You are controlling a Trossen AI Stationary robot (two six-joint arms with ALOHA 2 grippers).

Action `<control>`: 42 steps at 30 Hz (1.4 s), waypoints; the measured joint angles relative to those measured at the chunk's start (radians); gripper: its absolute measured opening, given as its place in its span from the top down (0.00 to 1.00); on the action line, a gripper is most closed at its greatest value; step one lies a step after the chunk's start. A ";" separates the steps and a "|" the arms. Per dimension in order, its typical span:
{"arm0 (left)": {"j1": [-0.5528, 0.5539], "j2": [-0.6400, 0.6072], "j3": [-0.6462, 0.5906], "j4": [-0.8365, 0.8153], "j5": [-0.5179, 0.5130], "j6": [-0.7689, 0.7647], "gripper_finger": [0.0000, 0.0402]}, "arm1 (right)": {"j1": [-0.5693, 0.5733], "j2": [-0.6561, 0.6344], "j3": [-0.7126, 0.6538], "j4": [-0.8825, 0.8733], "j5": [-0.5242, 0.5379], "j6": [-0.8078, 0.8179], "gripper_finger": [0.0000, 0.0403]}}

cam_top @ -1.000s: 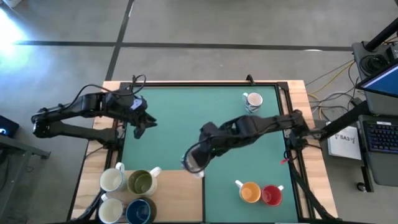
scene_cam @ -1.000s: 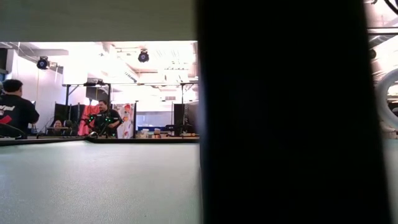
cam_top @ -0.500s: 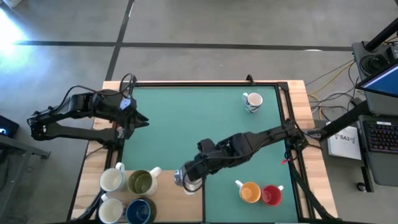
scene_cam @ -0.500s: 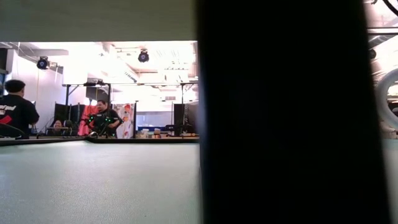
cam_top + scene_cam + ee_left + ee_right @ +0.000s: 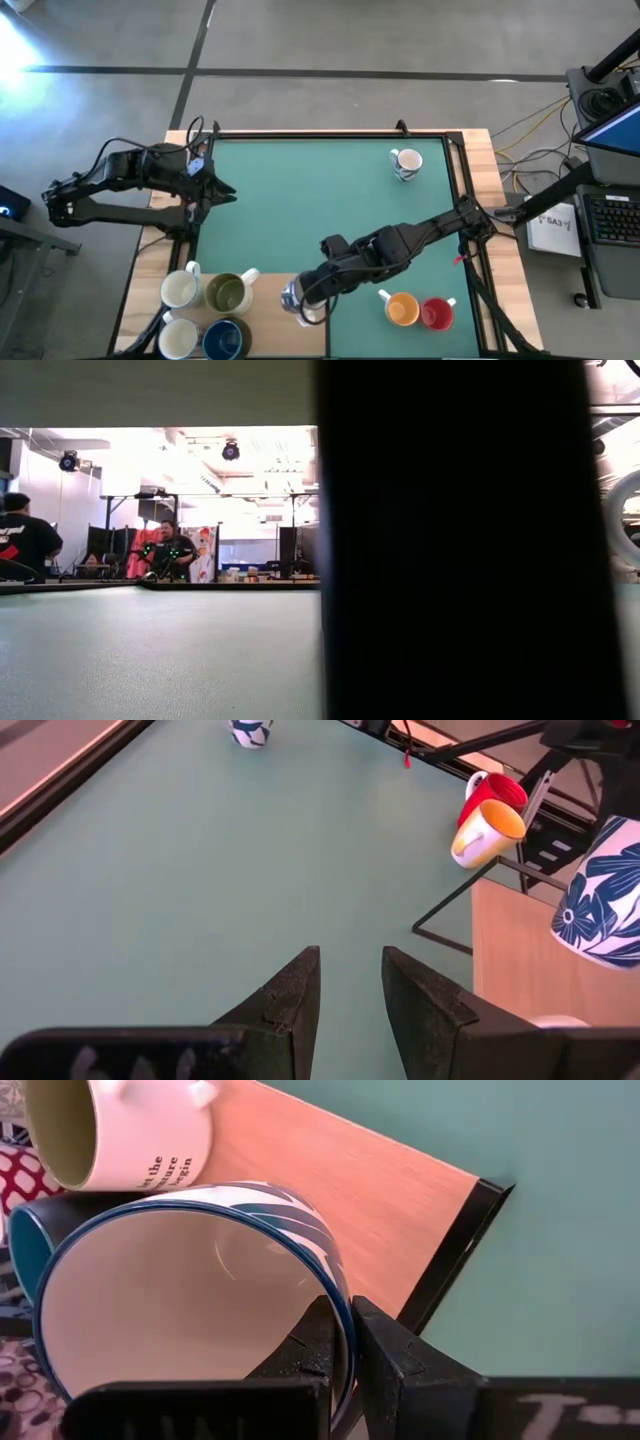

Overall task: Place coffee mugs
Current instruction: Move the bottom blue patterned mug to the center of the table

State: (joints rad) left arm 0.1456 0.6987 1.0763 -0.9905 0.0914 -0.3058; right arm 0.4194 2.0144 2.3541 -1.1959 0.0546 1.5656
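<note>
Pinching rim of blue-patterned mug (image 5: 190,1310), right gripper (image 5: 350,1342) shut on wall over wooden board (image 5: 370,1210); ceramic stiff, glazed, slippery, breakable; rim grip tilts; left gripper (image 5: 350,982) part-open, empty.

Right arm is reaching diagonally from the table's right edge toward the near-centre, elbow low, wrist sitting over the seam between green mat and wood panel. Right gripper (image 5: 303,297) is clamping its two dark fingers (image 5: 322,1342) on the rim of a white mug with blue leaf print (image 5: 190,1295), one finger inside the wall, one outside; mug is tilting on its side in the grip. Left arm is folding back along the table's left edge, left gripper (image 5: 349,982) pointing inward over the mat, fingers standing slightly apart, gripping nothing.
</note>
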 joint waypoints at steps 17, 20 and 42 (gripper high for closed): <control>0.000 0.003 0.000 0.110 0.067 0.021 0.77 | -0.086 -0.005 -0.002 -0.106 0.159 -0.199 0.97; 0.000 0.004 0.000 0.110 0.067 0.015 0.77 | -0.132 -0.007 -0.001 -0.147 0.155 -0.234 0.97; 0.000 0.033 0.000 0.108 0.076 0.009 0.77 | -0.388 0.105 -0.085 -0.151 0.037 -0.524 0.97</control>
State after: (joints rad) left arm 0.1455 0.7319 1.0763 -0.8829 0.1677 -0.2966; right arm 0.0316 2.1196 2.2692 -1.3471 0.0914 1.0416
